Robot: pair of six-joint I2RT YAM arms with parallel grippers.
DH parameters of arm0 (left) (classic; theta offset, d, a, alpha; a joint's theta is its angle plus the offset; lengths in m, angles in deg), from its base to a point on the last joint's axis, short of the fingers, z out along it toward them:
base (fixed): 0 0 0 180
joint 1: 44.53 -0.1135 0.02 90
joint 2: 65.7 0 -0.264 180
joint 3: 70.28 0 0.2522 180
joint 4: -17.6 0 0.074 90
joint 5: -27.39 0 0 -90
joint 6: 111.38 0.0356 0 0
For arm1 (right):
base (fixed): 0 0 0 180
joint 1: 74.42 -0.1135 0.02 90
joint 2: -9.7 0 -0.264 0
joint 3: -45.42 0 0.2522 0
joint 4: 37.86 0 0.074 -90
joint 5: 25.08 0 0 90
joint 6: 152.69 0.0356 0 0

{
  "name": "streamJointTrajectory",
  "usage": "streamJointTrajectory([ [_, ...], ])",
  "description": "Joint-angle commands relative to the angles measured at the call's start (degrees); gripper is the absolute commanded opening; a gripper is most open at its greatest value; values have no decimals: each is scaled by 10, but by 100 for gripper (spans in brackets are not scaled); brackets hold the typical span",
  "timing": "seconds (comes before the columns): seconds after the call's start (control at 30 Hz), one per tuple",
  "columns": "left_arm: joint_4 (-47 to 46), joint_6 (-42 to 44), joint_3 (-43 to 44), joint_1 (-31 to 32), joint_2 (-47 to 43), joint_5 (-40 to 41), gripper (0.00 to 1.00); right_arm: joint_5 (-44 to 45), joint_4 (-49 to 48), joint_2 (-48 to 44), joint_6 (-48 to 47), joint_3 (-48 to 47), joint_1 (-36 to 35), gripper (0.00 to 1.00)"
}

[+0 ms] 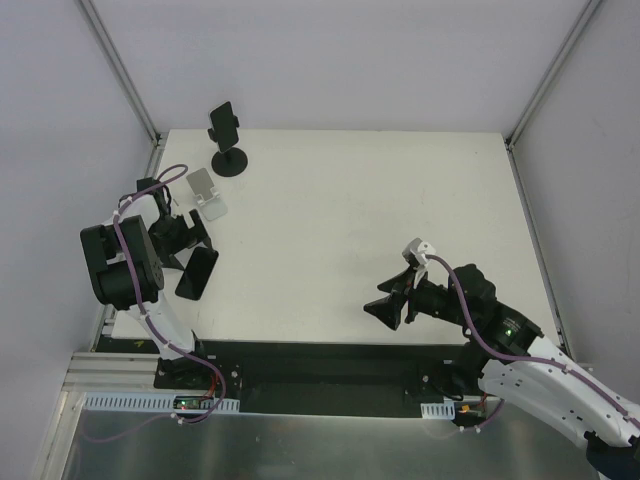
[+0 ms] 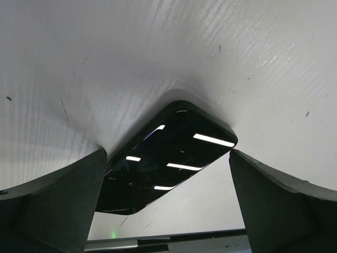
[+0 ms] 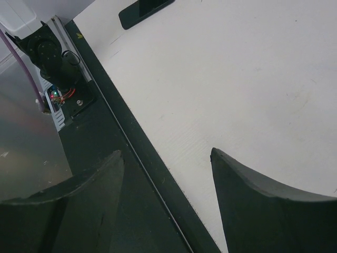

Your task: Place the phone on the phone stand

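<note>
A black phone (image 1: 197, 272) lies screen up on the white table (image 1: 380, 210) near its left edge. My left gripper (image 1: 188, 246) is just above it, jaws wide open. In the left wrist view the phone (image 2: 174, 163) lies slantwise between my fingers, the gripper (image 2: 167, 154) over it; the left finger (image 2: 58, 205) hides part of its near end. A white phone stand (image 1: 206, 193) stands empty just beyond. My right gripper (image 1: 392, 305) is open and empty over the table's front edge (image 3: 167, 155). The phone also shows in the right wrist view (image 3: 145, 10).
A black stand with a round base (image 1: 231, 163) at the back left corner carries another dark phone (image 1: 223, 123). Grey walls and metal frame posts (image 1: 125, 75) enclose the table. A dark strip (image 3: 121, 174) runs along the front edge.
</note>
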Motion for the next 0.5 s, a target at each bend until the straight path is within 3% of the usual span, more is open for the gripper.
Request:
streamJointTrajectory([
  [0.0, 24, -8, -24, -5, -49, 20, 99, 9, -4, -23, -8, 7, 3, 69],
  [0.1, 24, -21, -63, -2, -86, 0, 97, 9, -4, -26, -5, 12, 2, 69],
  [0.27, 37, -37, -89, 62, -125, 77, 97, 14, -6, -29, -5, 17, 2, 69],
  [0.47, 40, -53, -84, 94, -110, 102, 99, 8, -3, -35, 3, 13, 2, 70],
])
